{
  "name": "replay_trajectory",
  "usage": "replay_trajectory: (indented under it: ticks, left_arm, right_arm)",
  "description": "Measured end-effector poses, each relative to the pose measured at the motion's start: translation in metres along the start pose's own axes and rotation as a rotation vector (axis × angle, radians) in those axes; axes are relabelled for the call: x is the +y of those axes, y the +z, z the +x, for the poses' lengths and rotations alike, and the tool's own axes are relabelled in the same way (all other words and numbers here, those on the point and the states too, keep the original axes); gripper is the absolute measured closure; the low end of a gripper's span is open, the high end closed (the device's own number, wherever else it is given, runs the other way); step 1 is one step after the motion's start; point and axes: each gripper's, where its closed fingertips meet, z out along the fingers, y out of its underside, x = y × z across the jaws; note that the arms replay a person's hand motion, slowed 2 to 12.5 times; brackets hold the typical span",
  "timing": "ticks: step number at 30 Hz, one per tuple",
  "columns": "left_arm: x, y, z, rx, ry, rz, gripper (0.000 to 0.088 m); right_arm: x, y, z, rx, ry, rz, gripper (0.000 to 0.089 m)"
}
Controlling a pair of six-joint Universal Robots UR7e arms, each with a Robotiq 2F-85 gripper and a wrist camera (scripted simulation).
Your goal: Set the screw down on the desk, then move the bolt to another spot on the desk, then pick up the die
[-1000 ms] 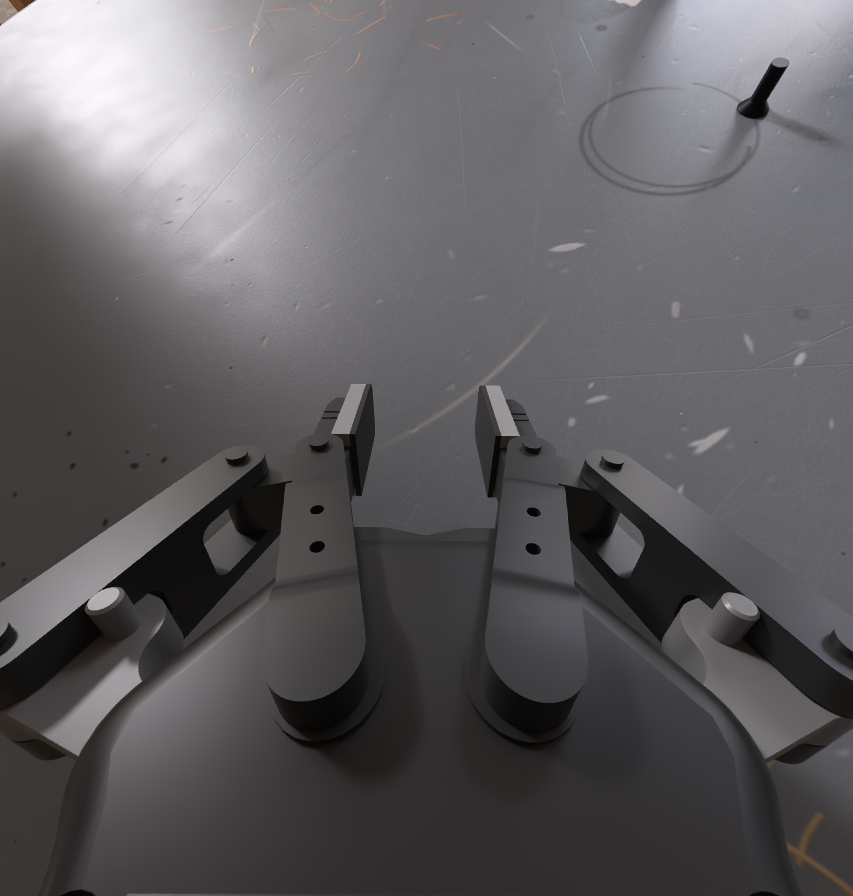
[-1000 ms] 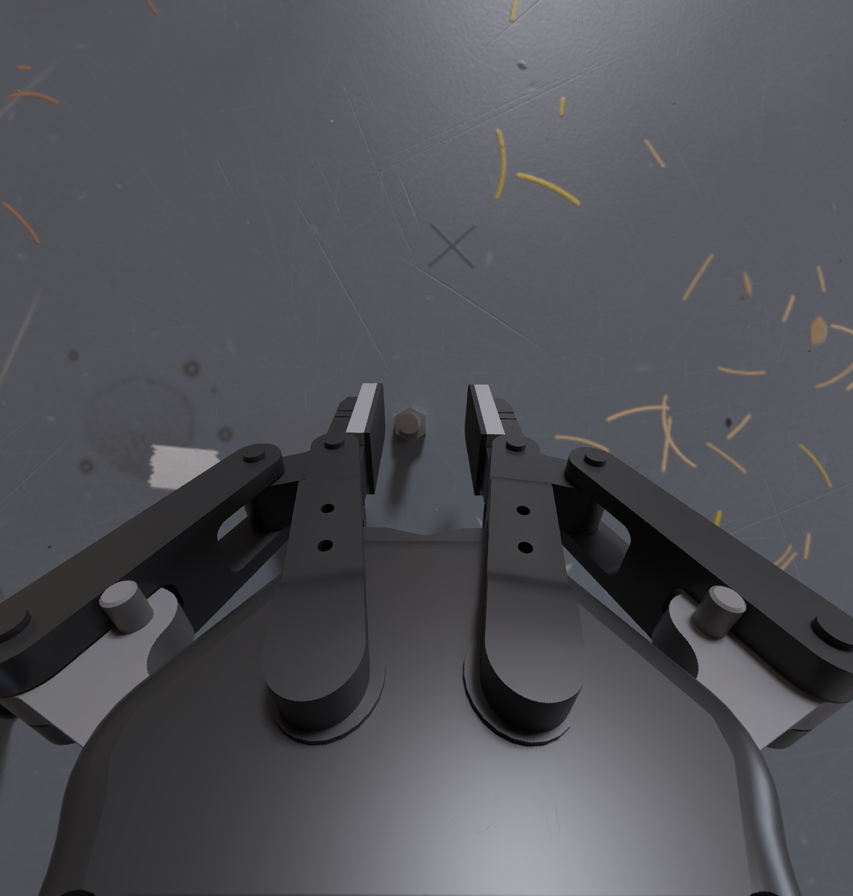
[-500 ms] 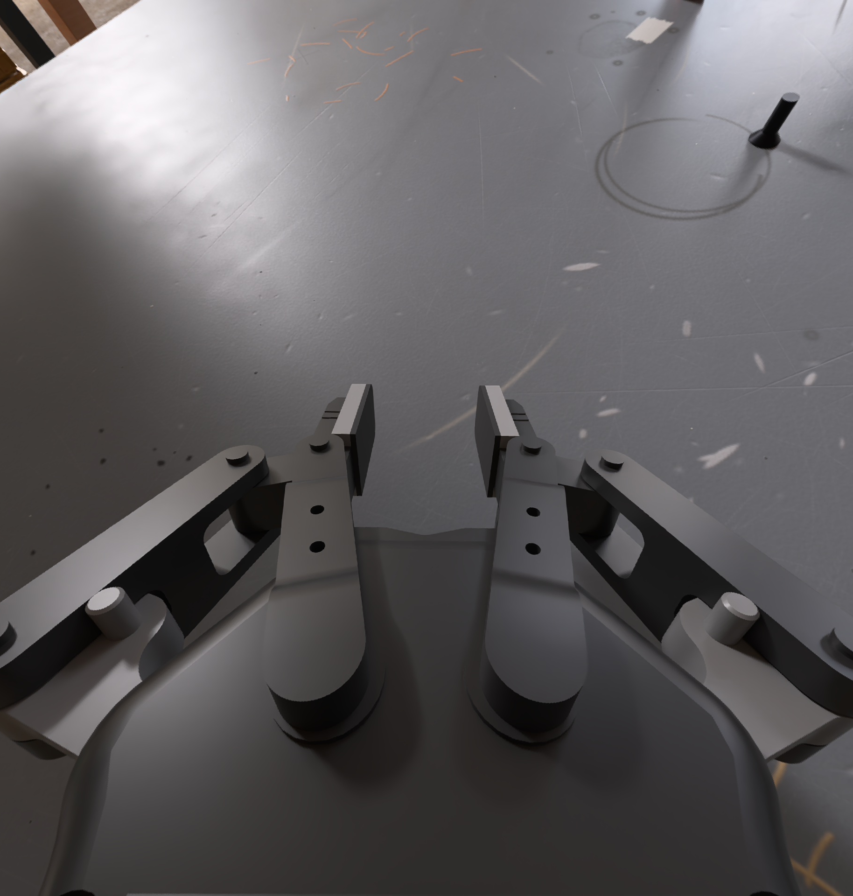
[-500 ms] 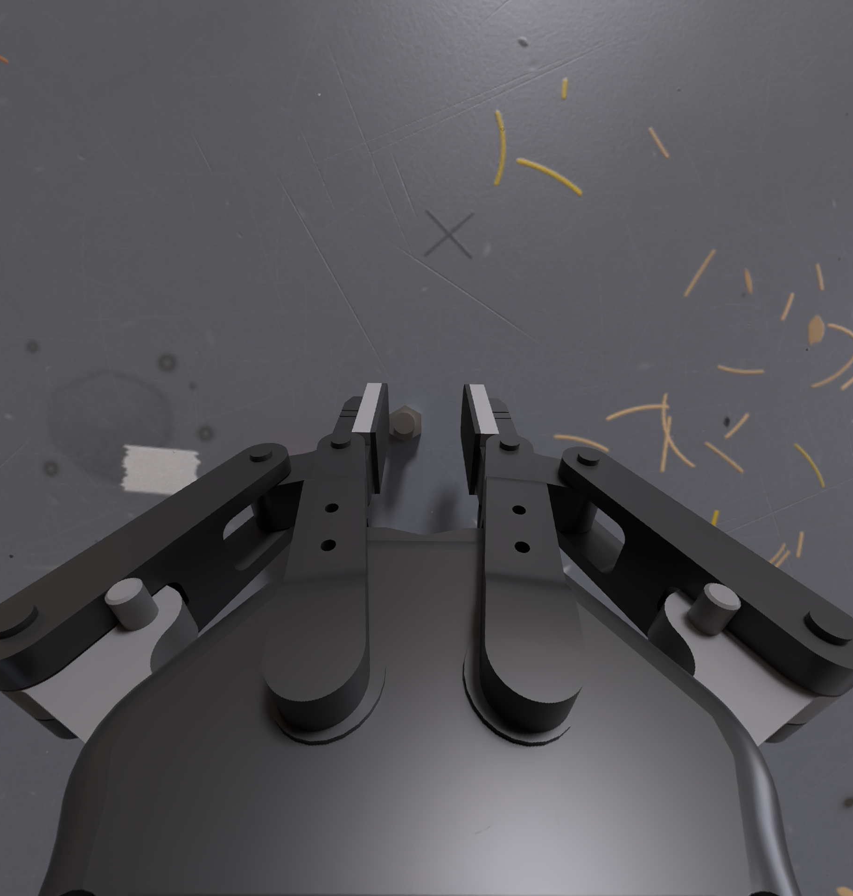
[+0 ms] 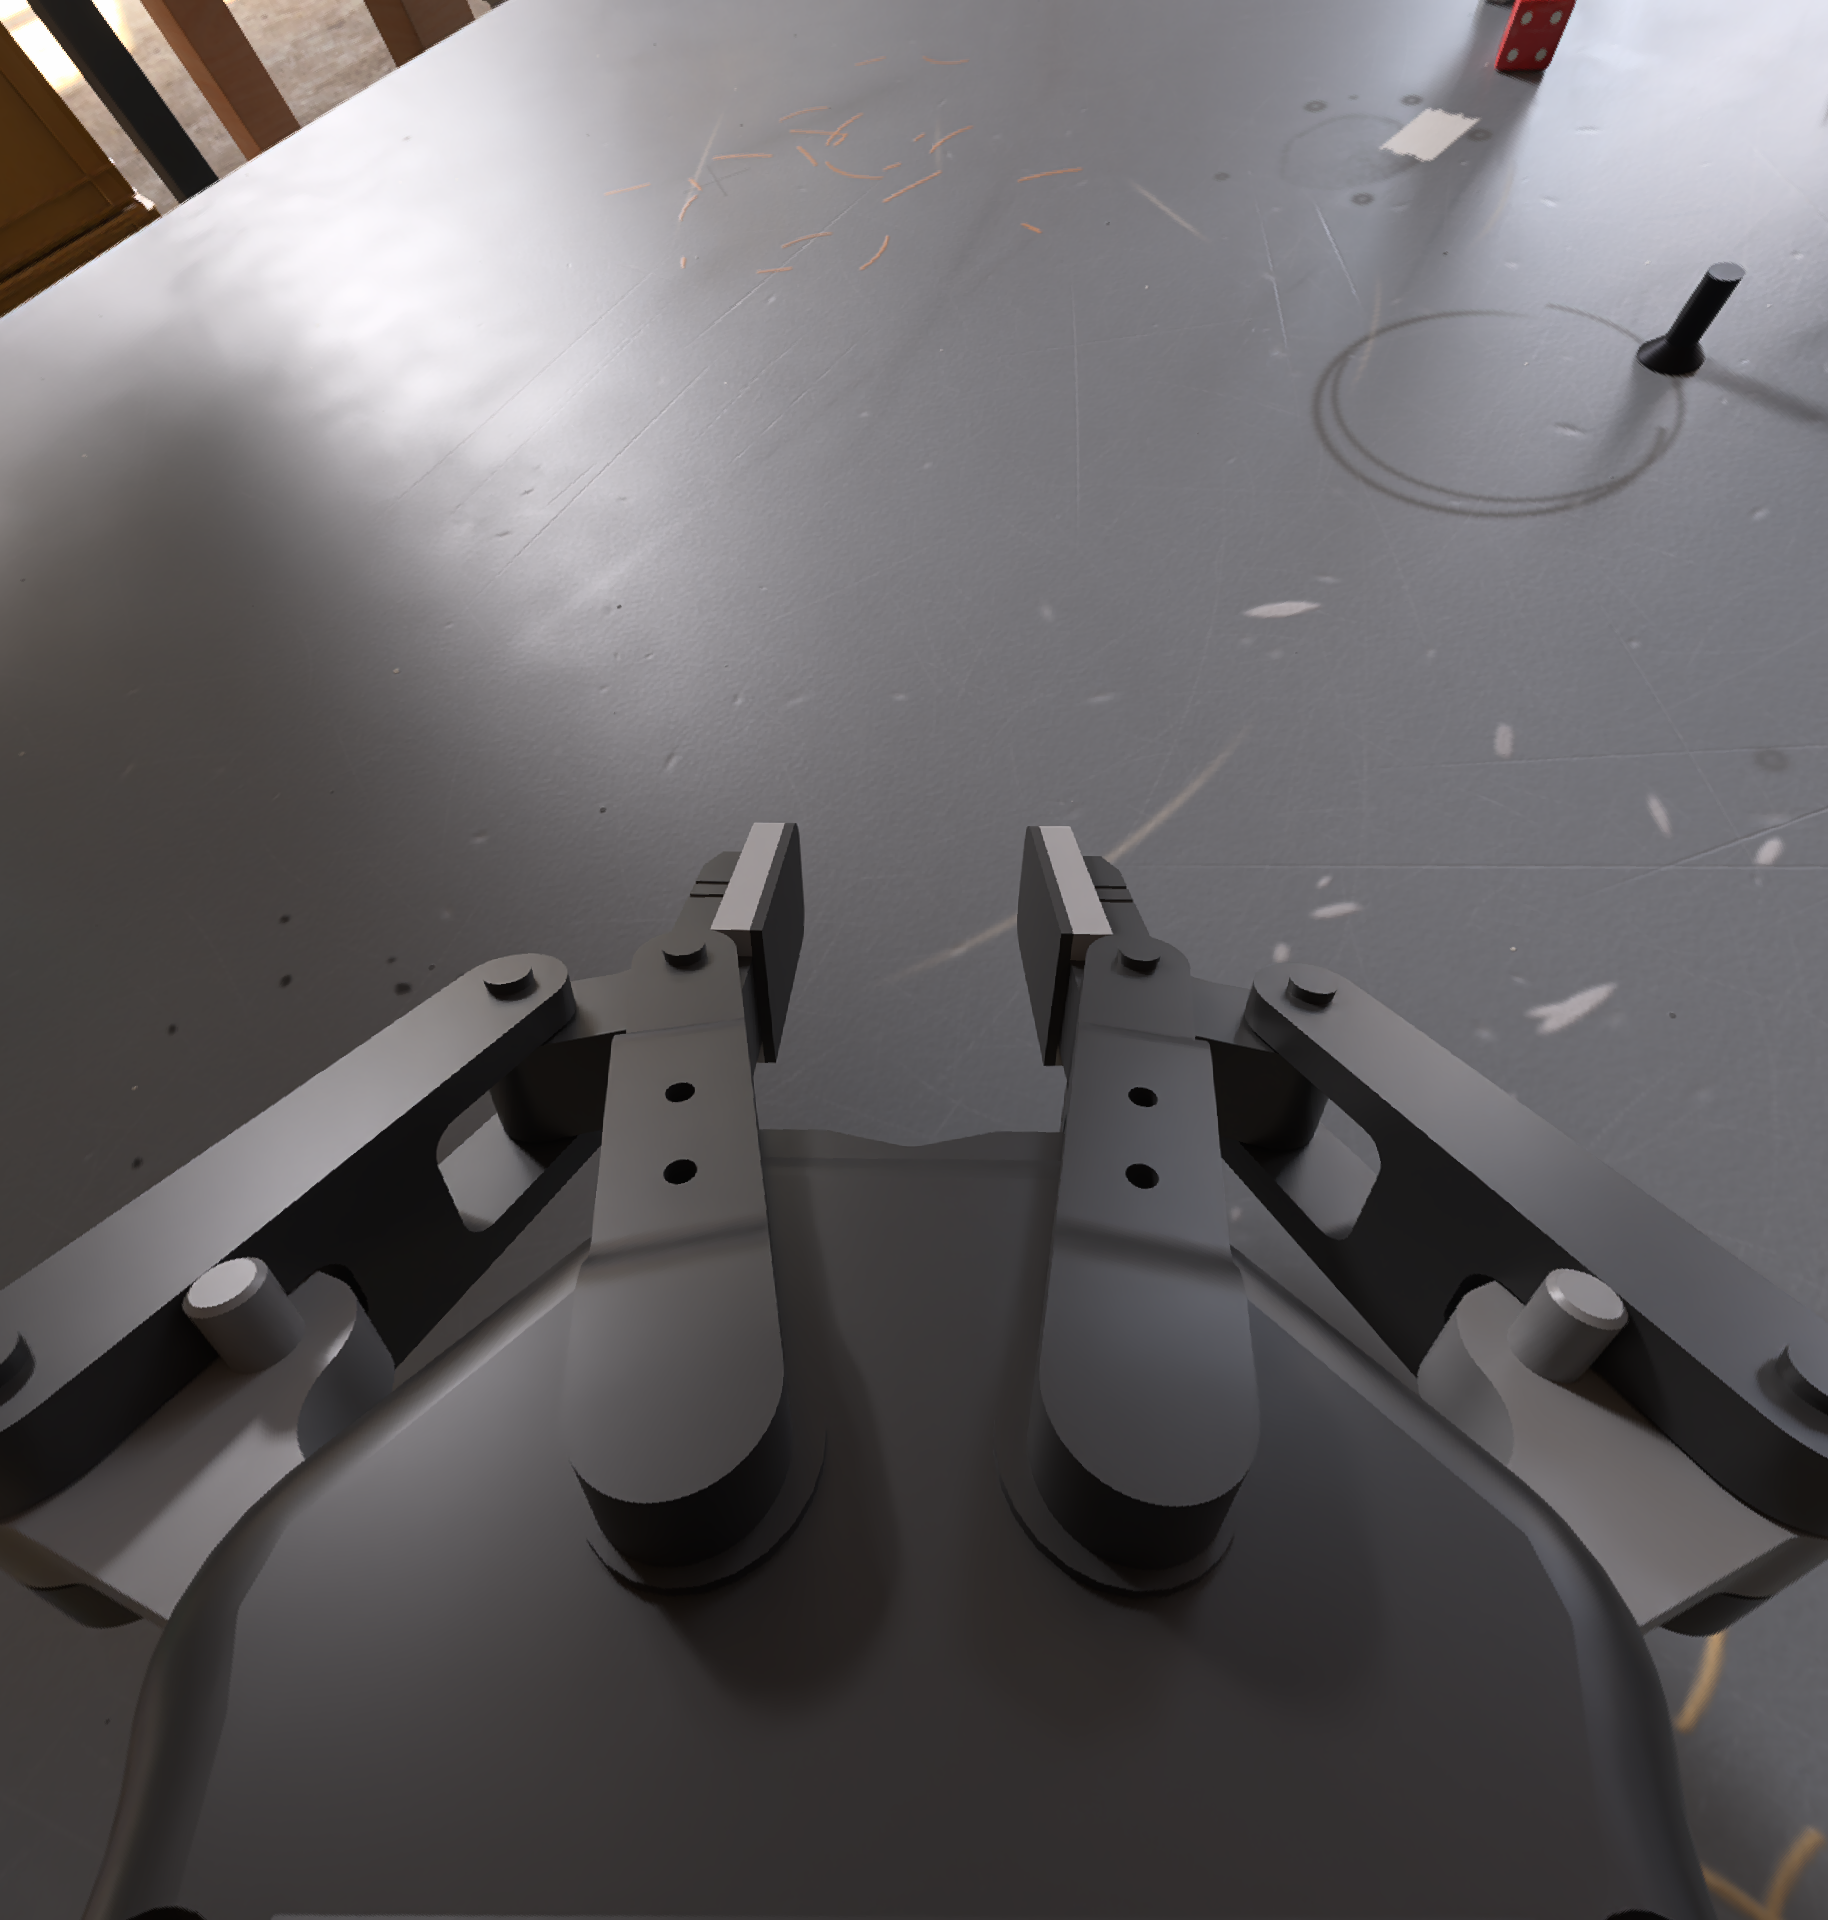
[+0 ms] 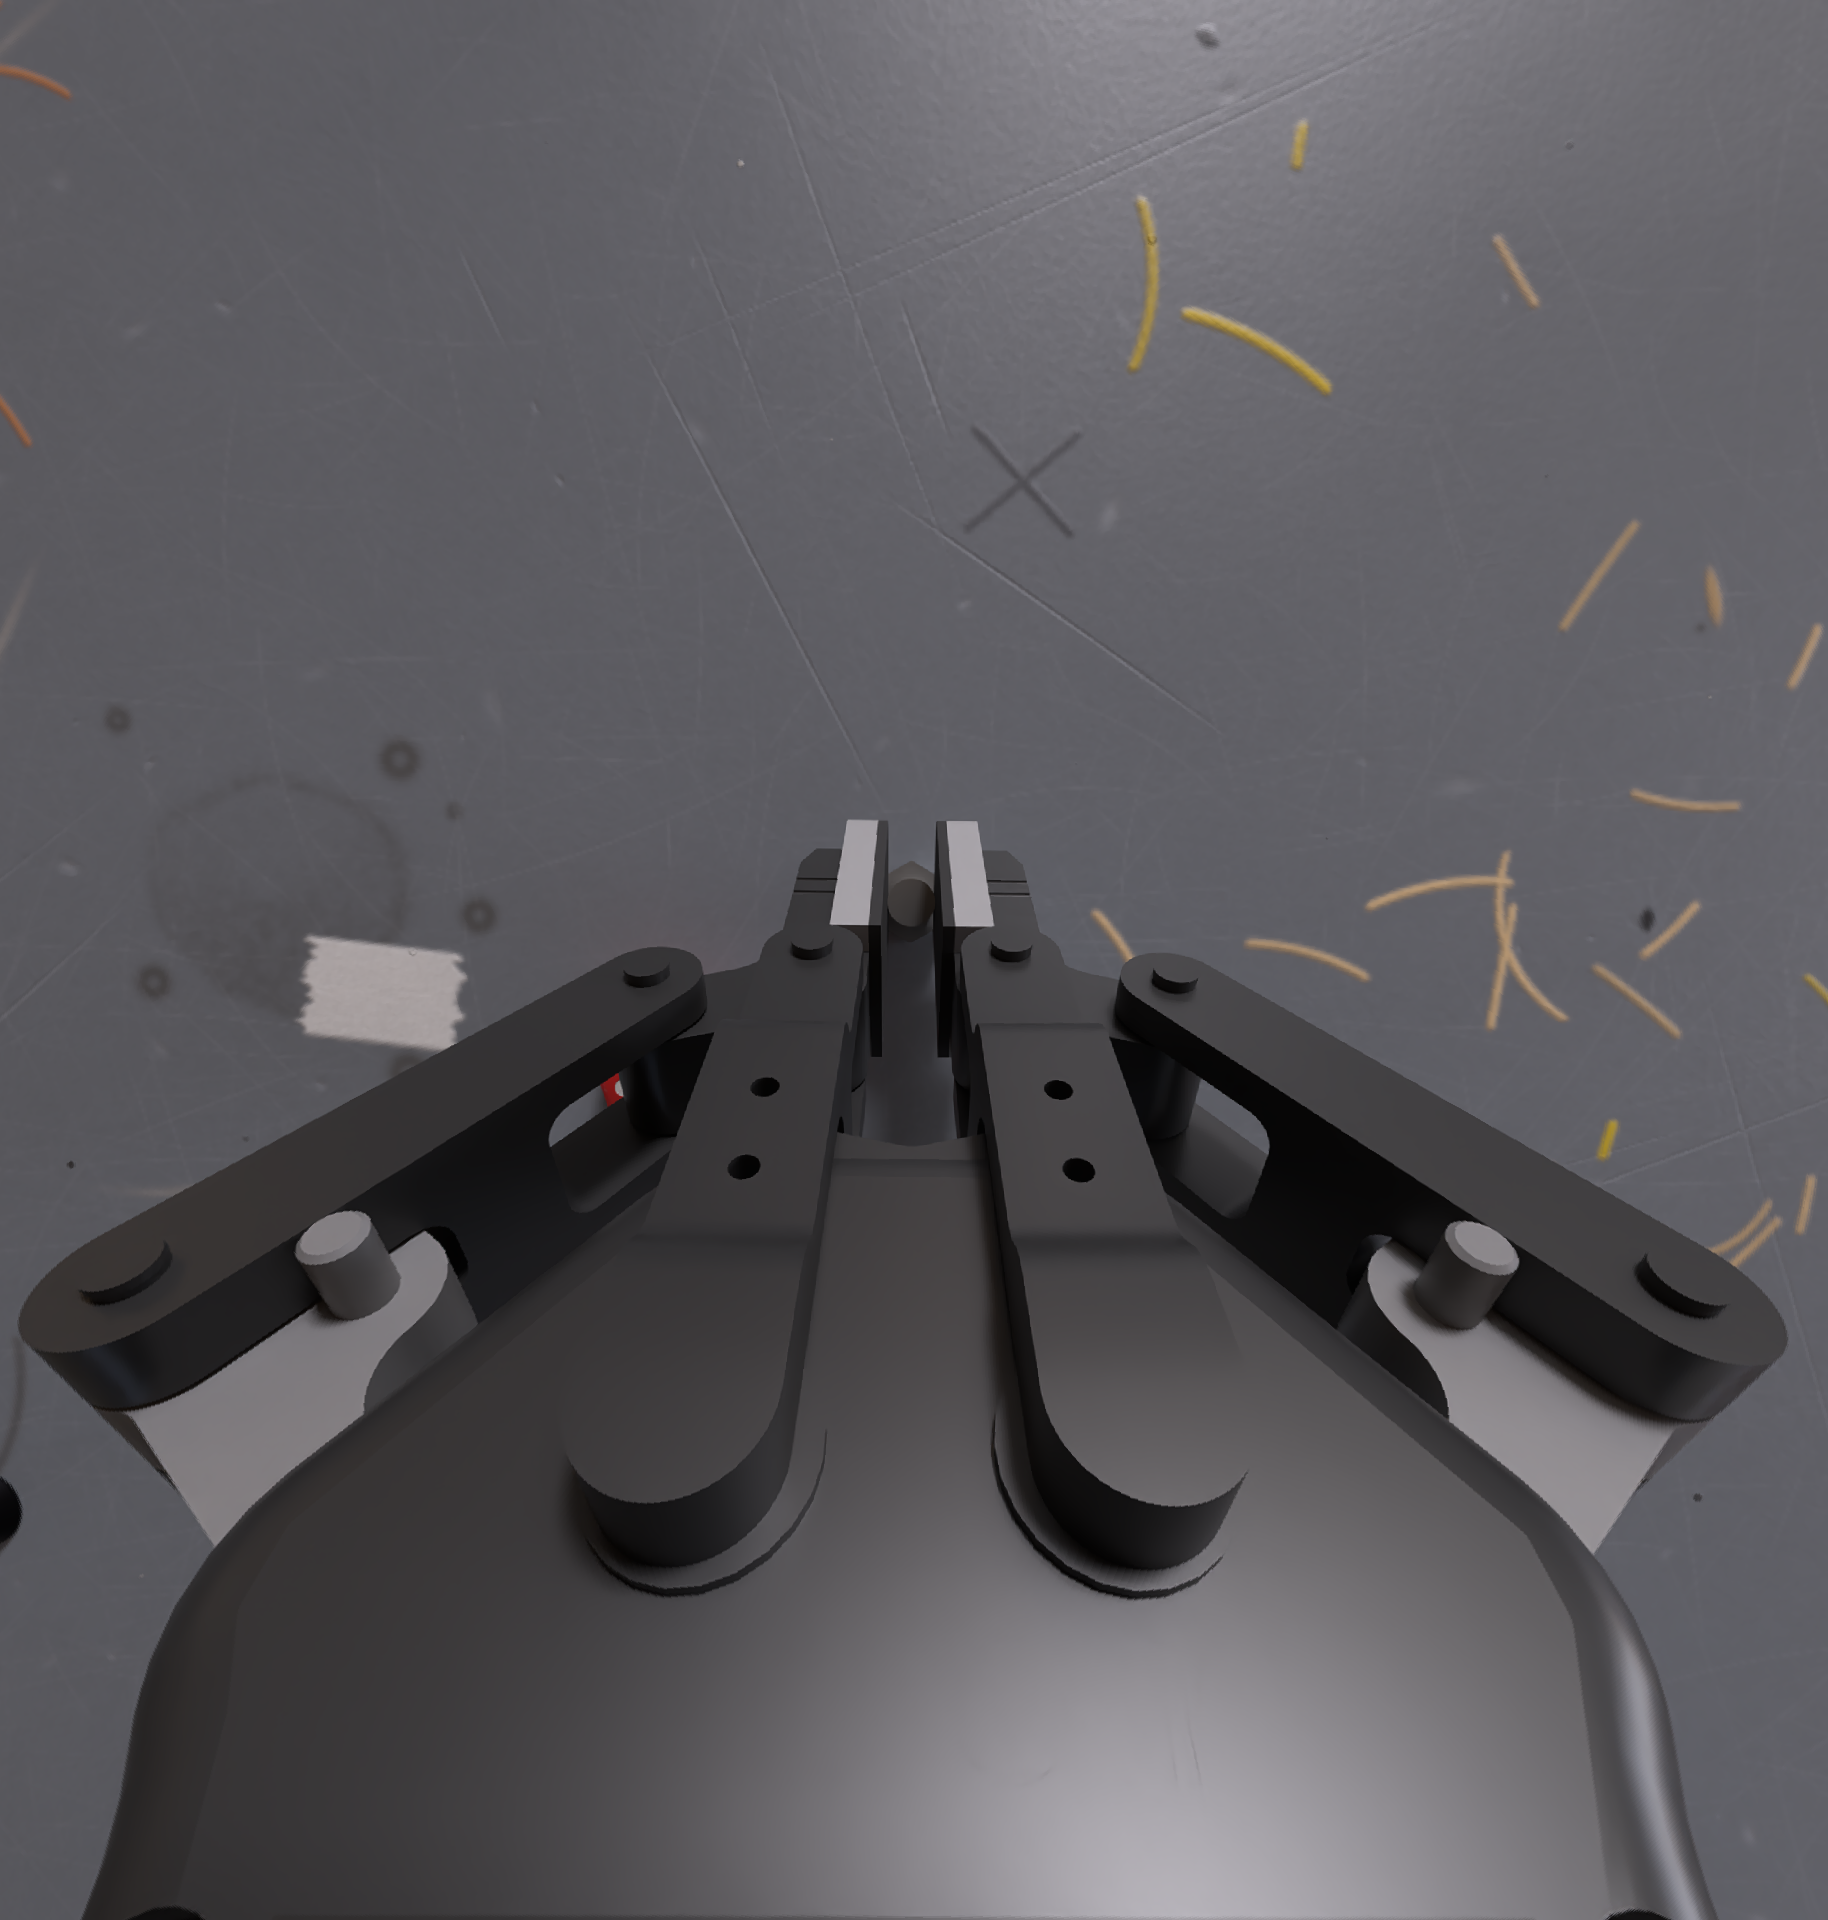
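Item 1. Left gripper (image 5: 910, 914), dark grey metal, two-fingered: fingers stood wide apart with nothing between them, hanging above a bare stretch of the grey, scratched desk top (image 5: 681, 540).

Item 2. Black flat-headed screw (image 5: 1689, 322): stood head-down and shank-up on the desk, at about 1 o'clock from the left gripper and well apart from it, touching the outer edge of a thin pencilled ring mark (image 5: 1492, 416) on the ring's 2 o'clock side. In the right wrist view a black rounded part at the left edge was too cropped to identify.

Item 3. Red cube die with white pips (image 5: 1531, 36): rested on the desk at the far edge of the left wrist view, at 1 o'clock, beyond the screw. A white strip of tape (image 5: 1429, 135) lay near it, toward 7 o'clock.

Item 4. Right gripper (image 6: 911, 873), black metal, two-fingered: pads were drawn close together, clamped on a small grey hex-headed bolt (image 6: 908, 896), which sat between the pad tips. Whether the bolt was lifted clear of the desk could not be told.

Item 5. Surface marks, right wrist view: a scratched cross (image 6: 1024, 483) at 12 o'clock from the gripper; yellow and tan curled shavings (image 6: 1253, 343) from 1 to 3 o'clock; the white tape strip (image 6: 382, 987) at 9 o'clock.
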Motion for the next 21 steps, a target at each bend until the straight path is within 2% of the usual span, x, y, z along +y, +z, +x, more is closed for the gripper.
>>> replay_trajectory:
  ticks: [21]
  left_arm:
    - [-0.0009,-0.0002,-0.0013,-0.005,-0.004,0.006,0.0501]
  right_arm:
    - [-0.0001,-0.0065,-0.0010,0.035,-0.061,0.009,0.0814]
